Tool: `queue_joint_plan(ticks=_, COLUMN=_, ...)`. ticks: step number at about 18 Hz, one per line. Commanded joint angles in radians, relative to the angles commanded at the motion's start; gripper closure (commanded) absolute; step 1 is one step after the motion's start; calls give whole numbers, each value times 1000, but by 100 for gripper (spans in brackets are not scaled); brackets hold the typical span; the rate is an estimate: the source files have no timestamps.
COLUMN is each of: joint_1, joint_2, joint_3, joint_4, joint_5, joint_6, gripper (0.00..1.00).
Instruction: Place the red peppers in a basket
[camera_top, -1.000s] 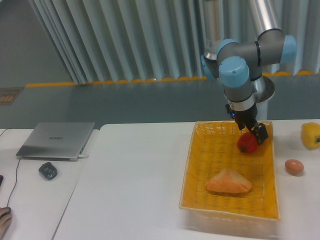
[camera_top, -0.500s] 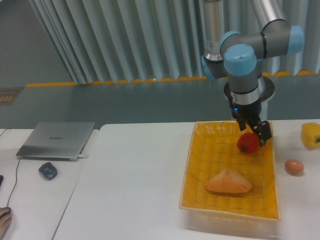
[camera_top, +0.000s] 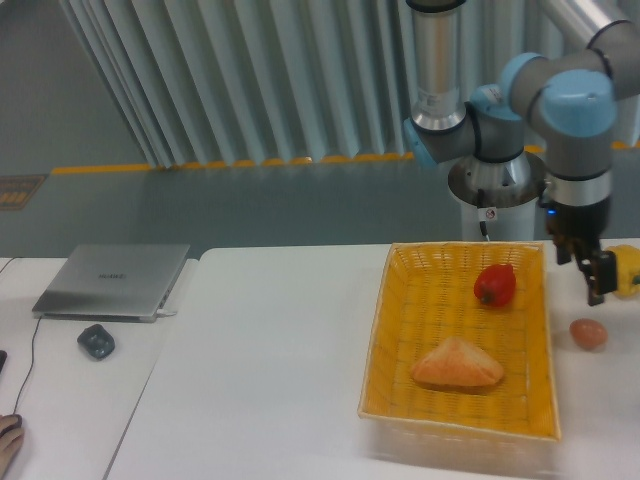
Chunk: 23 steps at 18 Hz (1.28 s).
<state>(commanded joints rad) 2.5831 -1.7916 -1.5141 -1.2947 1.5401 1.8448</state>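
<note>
The red pepper lies inside the yellow wicker basket, in its far right corner, with nothing touching it. My gripper hangs outside the basket, just past the right rim and to the right of the pepper. Its fingers are apart and hold nothing, so it is open. It is close to the left side of a yellow pepper.
A triangular bread piece lies in the basket's near half. An orange-brown egg-shaped ball sits on the table right of the basket. A closed laptop and a dark mouse are at the left.
The gripper let go of the red pepper, which now rests in the basket. The arm then swung right, out over the basket's right rim.
</note>
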Motion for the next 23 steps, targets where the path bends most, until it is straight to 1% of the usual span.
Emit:
queue_joint_plan(ticks=2, joint_1=31, joint_2=-18, joint_3=2, joint_4=2, joint_5=0, joint_6=98, gripper=0)
queue_joint_plan(ticks=4, joint_1=45, joint_2=-31, joint_3=3, joint_4=5, joint_5=-2, joint_6=158, gripper=0)
queue_joint_plan(ticks=7, joint_1=57, joint_2=-54, joint_3=3, joint_4=9, joint_5=2, joint_6=163, gripper=0)
queue_joint_plan(ticks=9, joint_1=57, joint_2=-57, joint_3=5, joint_4=32, joint_5=3, joint_6=162, gripper=0)
queue_joint_plan(ticks=12, joint_1=57, joint_2=-69, joint_3=8, joint_4=35, joint_5=3, joint_6=162, gripper=0)
queue_joint_plan(ticks=14, joint_1=71, joint_2=-68, joint_3=6, joint_4=35, joint_5=3, joint_6=162, gripper=0)
queue_joint_plan(ticks=23, joint_1=72, joint_2=-66, joint_3=5, joint_4=35, joint_5=6, joint_6=148, gripper=0)
